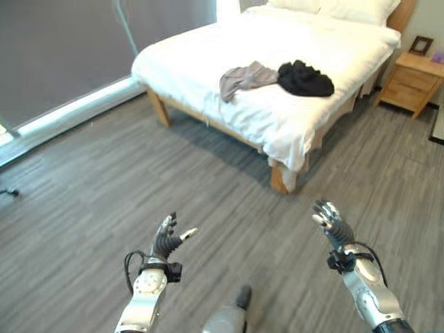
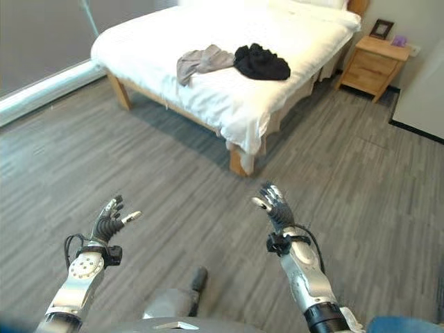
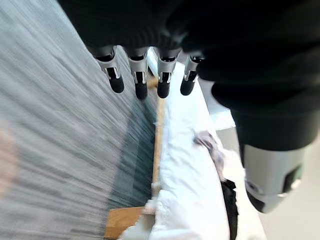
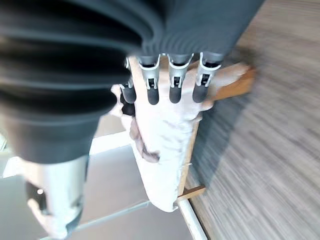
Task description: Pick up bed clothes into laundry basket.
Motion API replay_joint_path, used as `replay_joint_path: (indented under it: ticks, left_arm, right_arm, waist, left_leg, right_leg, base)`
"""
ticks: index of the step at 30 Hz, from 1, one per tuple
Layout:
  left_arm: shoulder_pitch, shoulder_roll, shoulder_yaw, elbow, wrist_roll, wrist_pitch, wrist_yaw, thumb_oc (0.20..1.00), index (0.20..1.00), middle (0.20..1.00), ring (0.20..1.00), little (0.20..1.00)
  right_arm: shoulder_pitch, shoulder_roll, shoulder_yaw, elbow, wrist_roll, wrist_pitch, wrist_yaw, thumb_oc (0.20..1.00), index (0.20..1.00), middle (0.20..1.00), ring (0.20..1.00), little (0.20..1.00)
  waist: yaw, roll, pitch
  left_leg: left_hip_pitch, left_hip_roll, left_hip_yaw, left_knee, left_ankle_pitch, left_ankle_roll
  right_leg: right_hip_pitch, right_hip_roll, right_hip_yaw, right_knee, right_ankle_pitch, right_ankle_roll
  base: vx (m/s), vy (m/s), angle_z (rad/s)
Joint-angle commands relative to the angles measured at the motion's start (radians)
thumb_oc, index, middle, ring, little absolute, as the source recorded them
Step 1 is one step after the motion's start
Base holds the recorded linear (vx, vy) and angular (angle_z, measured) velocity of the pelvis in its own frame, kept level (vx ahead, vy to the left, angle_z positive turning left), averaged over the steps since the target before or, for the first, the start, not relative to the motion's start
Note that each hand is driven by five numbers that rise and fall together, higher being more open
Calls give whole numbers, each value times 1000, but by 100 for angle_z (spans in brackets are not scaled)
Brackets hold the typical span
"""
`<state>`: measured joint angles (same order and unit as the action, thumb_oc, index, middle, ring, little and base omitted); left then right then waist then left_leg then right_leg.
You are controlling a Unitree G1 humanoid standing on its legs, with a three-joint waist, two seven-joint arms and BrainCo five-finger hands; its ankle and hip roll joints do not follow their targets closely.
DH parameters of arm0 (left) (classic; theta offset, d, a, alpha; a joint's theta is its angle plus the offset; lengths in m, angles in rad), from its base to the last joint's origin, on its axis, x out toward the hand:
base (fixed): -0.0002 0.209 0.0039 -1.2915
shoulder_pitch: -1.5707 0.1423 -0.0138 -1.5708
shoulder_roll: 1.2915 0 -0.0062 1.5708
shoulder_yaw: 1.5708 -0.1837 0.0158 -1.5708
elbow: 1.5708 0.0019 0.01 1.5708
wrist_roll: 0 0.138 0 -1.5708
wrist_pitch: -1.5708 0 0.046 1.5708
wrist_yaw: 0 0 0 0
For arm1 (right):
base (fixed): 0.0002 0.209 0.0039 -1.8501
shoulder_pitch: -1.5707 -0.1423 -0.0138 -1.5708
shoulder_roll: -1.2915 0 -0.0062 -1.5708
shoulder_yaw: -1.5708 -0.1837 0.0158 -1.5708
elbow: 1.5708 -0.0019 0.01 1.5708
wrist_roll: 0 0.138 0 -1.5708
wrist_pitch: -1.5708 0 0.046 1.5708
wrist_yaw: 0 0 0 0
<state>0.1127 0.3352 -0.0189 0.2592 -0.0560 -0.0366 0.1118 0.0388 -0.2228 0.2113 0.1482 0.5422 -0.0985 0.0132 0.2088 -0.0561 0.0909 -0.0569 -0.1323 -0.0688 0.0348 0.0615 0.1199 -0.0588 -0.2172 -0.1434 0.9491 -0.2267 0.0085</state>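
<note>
A crumpled black garment (image 1: 306, 78) and a grey-brown garment (image 1: 244, 78) lie side by side on the white bed (image 1: 326, 48), near its foot end. Both garments show again as the black garment (image 2: 261, 62) and the grey-brown garment (image 2: 201, 63). My left hand (image 1: 166, 242) hovers over the floor well short of the bed, fingers relaxed and holding nothing. My right hand (image 1: 331, 221) is raised the same way, fingers straight and empty. The left wrist view shows its fingers (image 3: 141, 80) straight, with the bed past them; the right wrist view shows its fingers (image 4: 174, 82) likewise.
Grey wood-look floor (image 1: 229, 201) stretches between me and the bed. A wooden nightstand (image 1: 415, 81) with a small picture frame (image 1: 420, 45) stands right of the bed. Grey blinds (image 1: 55, 48) cover the wall on the left. The bed's wooden leg (image 1: 279, 180) juts at the near corner.
</note>
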Motion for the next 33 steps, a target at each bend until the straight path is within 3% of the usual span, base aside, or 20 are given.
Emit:
replay_joint_path:
  ticks: [1, 3, 4, 5, 6, 7, 10, 13, 16, 18, 19, 21, 22, 24, 26, 27, 28, 29, 30, 33]
  left_arm:
    - [-37, 84, 1, -117, 51, -39, 22, 1000, 1000, 1000, 1000, 1000]
    - [-28, 88, 3, -131, 46, -43, 14, 1000, 1000, 1000, 1000, 1000]
    - [-27, 95, 3, -138, 46, -49, 7, 1000, 1000, 1000, 1000, 1000]
    - [-26, 102, 1, -150, 46, -55, 0, 1000, 1000, 1000, 1000, 1000]
    - [-28, 108, -3, -151, 50, -57, 0, 1000, 1000, 1000, 1000, 1000]
    - [-42, 113, -9, -136, 60, -57, 8, 1000, 1000, 1000, 1000, 1000]
    - [-61, 113, -7, -115, 76, -55, 18, 1000, 1000, 1000, 1000, 1000]
    - [-53, 101, -4, -113, 71, -55, 9, 1000, 1000, 1000, 1000, 1000]
    - [-50, 97, -11, -105, 58, -56, -5, 1000, 1000, 1000, 1000, 1000]
    - [-45, 88, -32, -84, 41, -56, -17, 1000, 1000, 1000, 1000, 1000]
    - [-47, 88, -32, -84, 41, -57, -17, 1000, 1000, 1000, 1000, 1000]
    - [-70, 76, -50, -75, 3, -57, -18, 1000, 1000, 1000, 1000, 1000]
    - [-89, 79, -73, -80, 6, -52, -33, 1000, 1000, 1000, 1000, 1000]
    - [-97, 82, -86, -86, 16, -51, -35, 1000, 1000, 1000, 1000, 1000]
    - [-107, 72, -101, -84, 4, -52, -39, 1000, 1000, 1000, 1000, 1000]
    - [-112, 64, -117, -74, 2, -54, -50, 1000, 1000, 1000, 1000, 1000]
    - [-111, 64, -117, -74, 2, -54, -50, 1000, 1000, 1000, 1000, 1000]
    - [-97, 64, -132, -73, 24, -54, -64, 1000, 1000, 1000, 1000, 1000]
    - [-96, 64, -132, -73, 25, -54, -64, 1000, 1000, 1000, 1000, 1000]
    - [-62, 61, -130, -82, 48, -52, -69, 1000, 1000, 1000, 1000, 1000]
  right_arm:
    - [-106, -7, -33, -53, 4, -38, 8, 1000, 1000, 1000, 1000, 1000]
    - [-112, -13, -38, -51, -5, -37, 14, 1000, 1000, 1000, 1000, 1000]
    - [-121, -24, -51, -41, -18, -37, 13, 1000, 1000, 1000, 1000, 1000]
    - [-122, -29, -59, -31, -16, -35, 6, 1000, 1000, 1000, 1000, 1000]
    - [-123, -27, -62, -24, -10, -37, 2, 1000, 1000, 1000, 1000, 1000]
    - [-123, -20, -71, -7, -2, -45, -8, 1000, 1000, 1000, 1000, 1000]
    - [-97, -21, -96, -22, 18, -47, -15, 1000, 1000, 1000, 1000, 1000]
    - [-82, -23, -121, -35, 18, -45, -12, 1000, 1000, 1000, 1000, 1000]
    - [-80, -27, -129, -35, 35, -40, -6, 1000, 1000, 1000, 1000, 1000]
    - [-95, -46, -92, -31, 45, -30, 23, 1000, 1000, 1000, 1000, 1000]
    - [-97, -46, -92, -31, 45, -30, 23, 1000, 1000, 1000, 1000, 1000]
    - [-111, -60, -78, -31, 81, -34, 27, 1000, 1000, 1000, 1000, 1000]
    - [-95, -84, -90, -40, 87, -36, 20, 1000, 1000, 1000, 1000, 1000]
    - [-86, -92, -96, -39, 89, -34, 21, 1000, 1000, 1000, 1000, 1000]
    - [-78, -98, -103, -31, 85, -27, 12, 1000, 1000, 1000, 1000, 1000]
    - [-75, -99, -109, -20, 100, -29, 8, 1000, 1000, 1000, 1000, 1000]
    - [-74, -99, -109, -20, 100, -29, 9, 1000, 1000, 1000, 1000, 1000]
    - [-55, -92, -114, -12, 98, -31, 10, 1000, 1000, 1000, 1000, 1000]
    - [-54, -92, -114, -13, 98, -31, 10, 1000, 1000, 1000, 1000, 1000]
    - [-31, -84, -101, -12, 81, -25, 20, 1000, 1000, 1000, 1000, 1000]
  waist:
    - [-12, 38, 41]
    - [-20, 40, 45]
    - [-31, 32, 44]
    - [-40, 22, 45]
    - [-43, 17, 51]
    - [-49, 7, 57]
    - [-68, -11, 57]
    - [-76, -19, 49]
    - [-81, -20, 40]
    - [-79, -6, 21]
    - [-82, -11, 22]
    - [-70, -14, 41]
    - [-53, -45, 85]
    - [-40, -49, 100]
    - [-20, -53, 108]
    - [-10, -55, 99]
    - [-8, -55, 100]
    - [6, -41, 81]
    - [8, -42, 82]
    - [21, -19, 57]
  left_leg:
    - [81, 59, -32, -76, 55, -19]
    - [110, 67, -42, -89, 43, -20]
    - [141, 63, -52, -105, 26, -31]
    - [152, 65, -58, -109, 17, -41]
    - [163, 72, -67, -109, 6, -47]
    - [192, 73, -88, -111, -22, -56]
    - [260, 83, -129, -120, -68, -74]
    - [302, 101, -156, -122, -91, -90]
    - [323, 121, -172, -121, -93, -104]
    - [305, 184, -168, 27, -55, -154]
    - [296, 177, -172, 34, -52, -155]
    - [214, 173, -151, 255, 33, -176]
    - [71, 174, -80, 453, 92, -172]
    - [27, 157, -66, 491, 73, -167]
    - [-53, 84, -54, 458, 31, -161]
    - [-108, 52, -22, 342, -5, -144]
    - [-104, 51, -21, 340, -6, -144]
    - [-113, 30, -2, 137, 6, -120]
    - [-106, 29, 0, 129, 9, -120]
    - [-86, 26, -39, -20, 91, -127]
  right_leg:
    - [-42, -80, -60, -313, 460, 75]
    - [-47, -81, -111, -367, 441, 81]
    - [-49, -71, -143, -494, 438, 89]
    - [-56, -68, -132, -564, 447, 101]
    - [-56, -57, -114, -622, 457, 110]
    - [-61, -19, -53, -751, 467, 118]
    - [-87, 31, 71, -907, 507, 151]
    - [-97, 32, 59, -940, 555, 174]
    - [-93, 38, 60, -920, 538, 166]
    - [-71, 66, 31, -867, 428, 120]
    - [-75, 60, 31, -868, 435, 119]
    - [-17, 79, 5, -883, 405, 95]
    - [33, 73, -17, -898, 384, 63]
    - [54, 75, -33, -908, 370, 57]
    - [91, 77, -37, -939, 363, 58]
    - [122, 86, -38, -974, 359, 67]
    - [125, 86, -37, -976, 358, 68]
    - [150, 116, -31, -994, 342, 72]
    - [153, 115, -30, -995, 341, 73]
    - [188, 152, -17, -1004, 315, 70]
  base:
    - [650, 238, 44]
    - [426, 30, 71]
    - [333, -93, 60]
    - [429, -127, 62]
    - [419, -179, 59]
    - [435, -172, 61]
    - [493, -123, 45]
    - [458, -149, 70]
    - [344, -178, 18]
    - [509, -317, -42]
    - [366, -241, -9]
    - [264, -328, -10]
    - [195, -352, -28]
    - [181, -272, 2]
    - [314, -215, 10]
    - [300, -131, 3]
    - [450, -100, -17]
    - [240, -18, -29]
    - [336, -15, -26]
    - [312, 27, -61]
